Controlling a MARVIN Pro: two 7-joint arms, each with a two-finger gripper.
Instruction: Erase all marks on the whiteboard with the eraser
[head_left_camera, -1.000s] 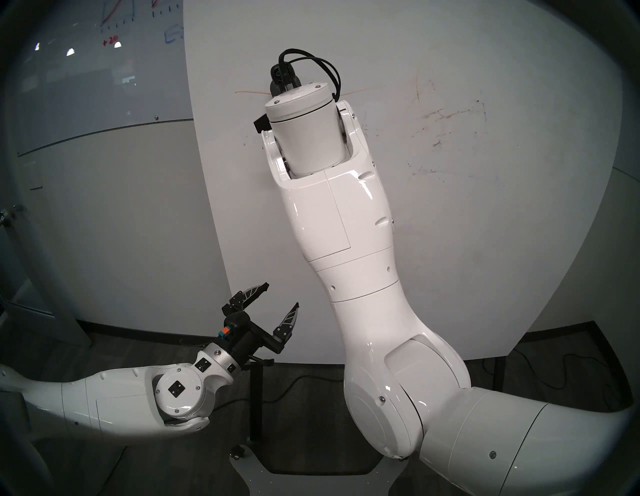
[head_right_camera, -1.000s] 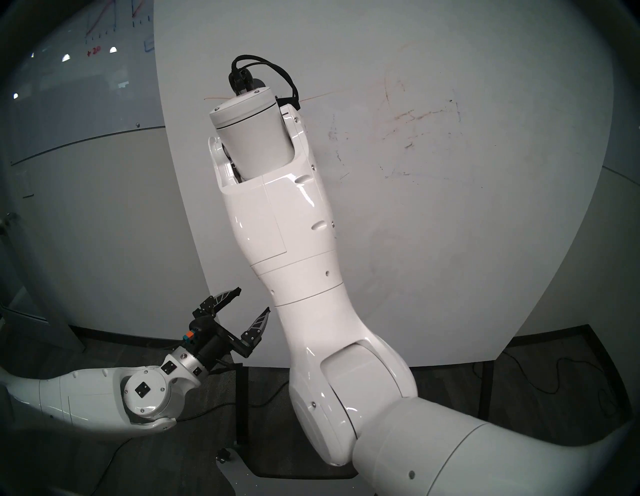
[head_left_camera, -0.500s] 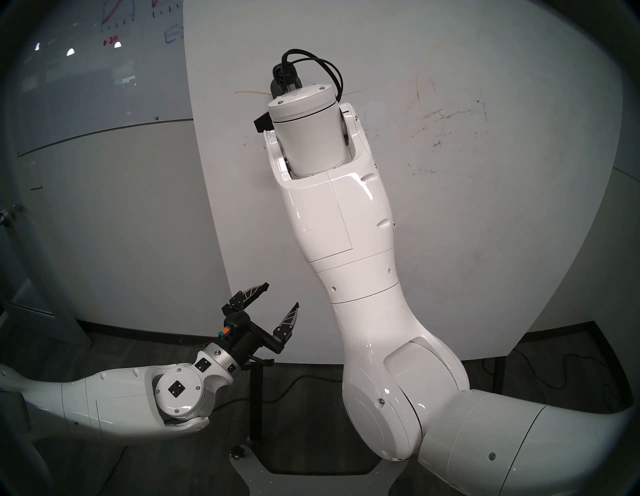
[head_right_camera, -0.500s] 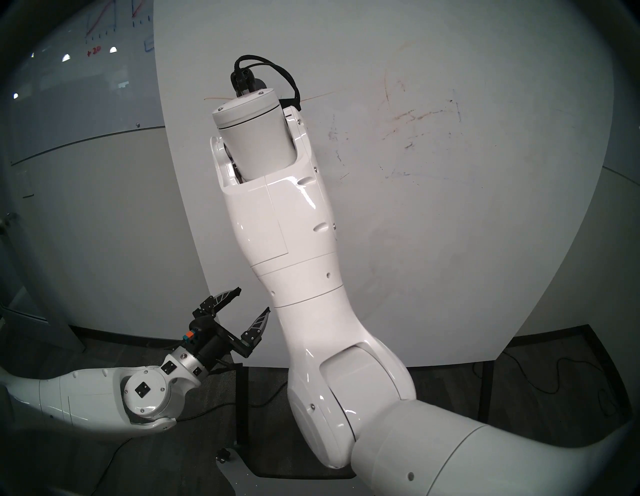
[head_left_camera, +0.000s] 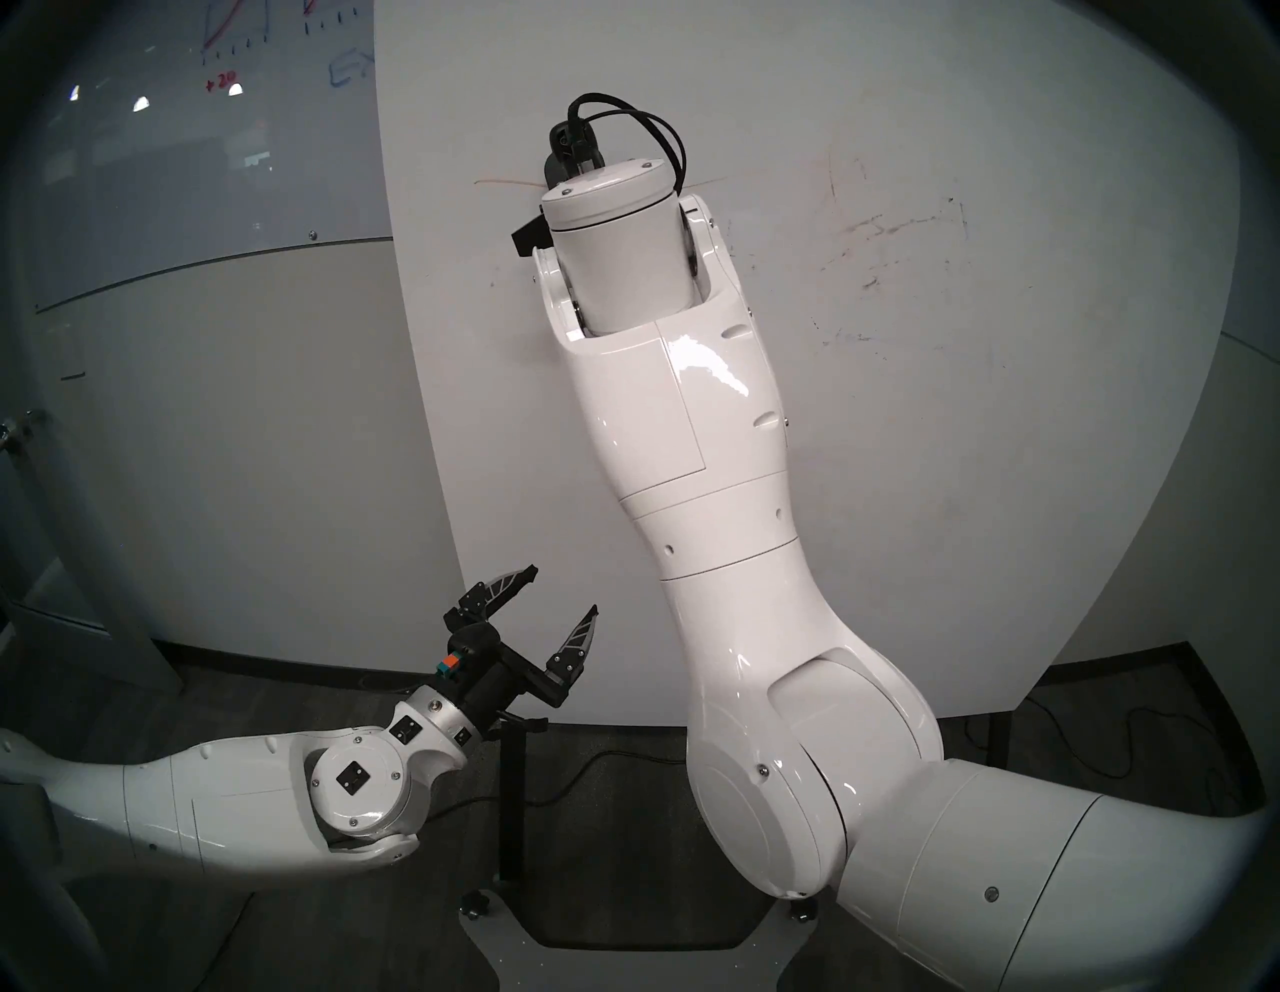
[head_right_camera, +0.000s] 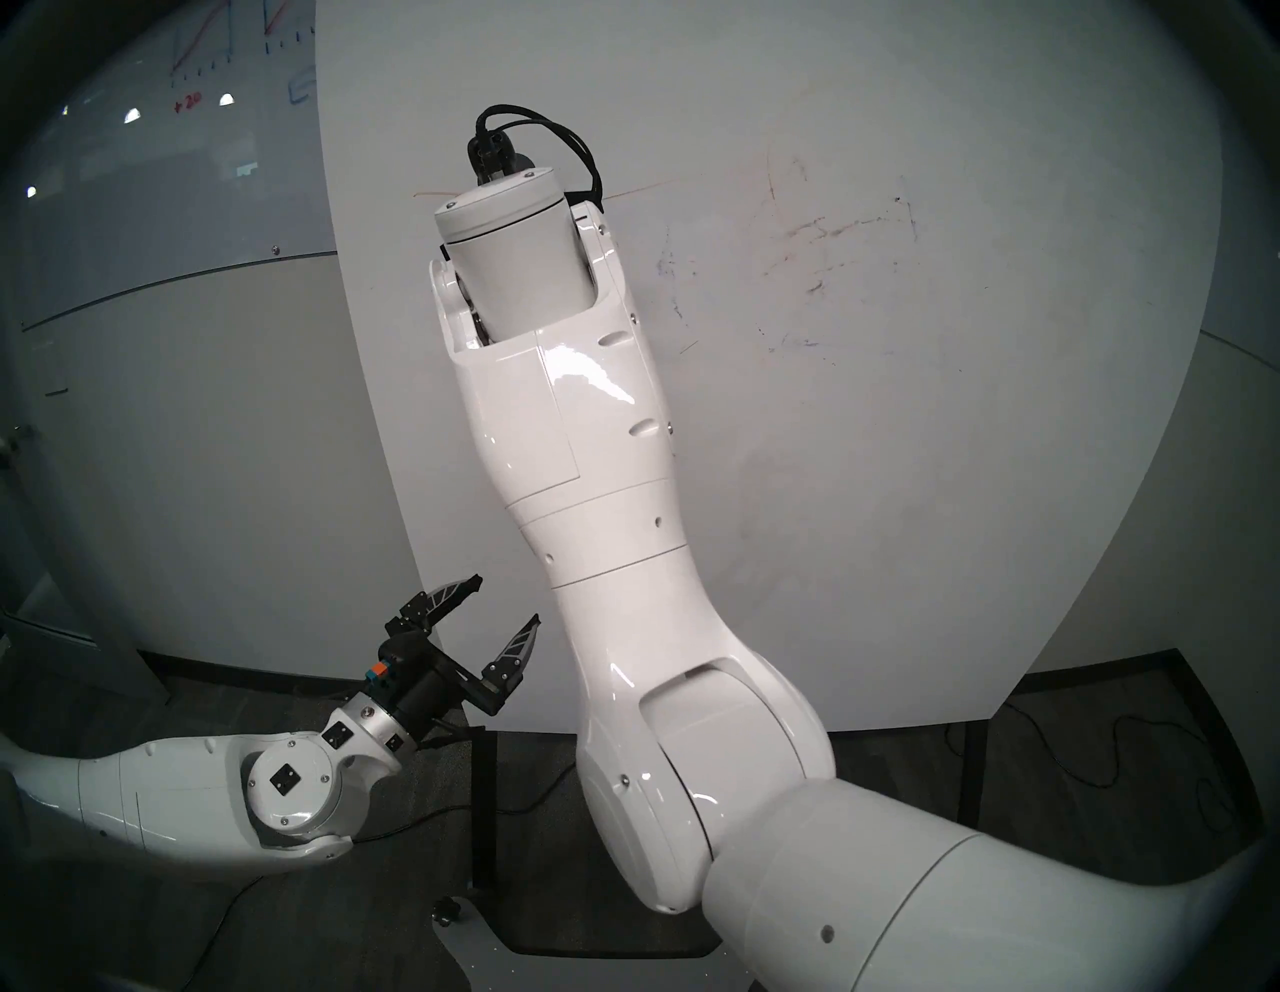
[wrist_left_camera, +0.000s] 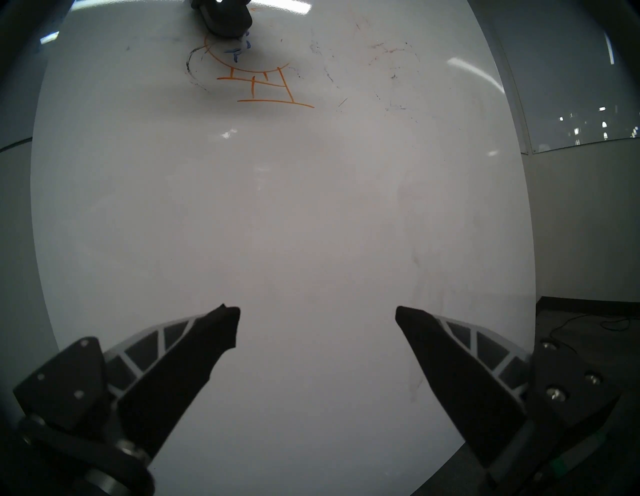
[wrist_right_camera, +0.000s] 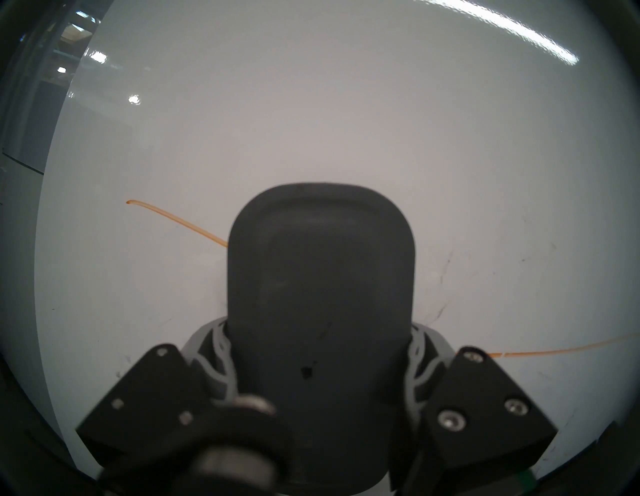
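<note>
Right hand clamped on eraser against whiteboard; left hand open.

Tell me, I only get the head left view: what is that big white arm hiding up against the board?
Observer: The right wrist camera shows the right pincer shut on a dark grey eraser.
Operator: Anything drawn behind the arm?
Observer: Yes. The left wrist view shows an orange line drawing on the whiteboard, just below the eraser.
Operator: Only orange?
Observer: No, small blue marks sit at the eraser's lower edge.
Operator: Anything else nearby?
Observer: A black curved scribble lies left of the orange drawing.
</note>
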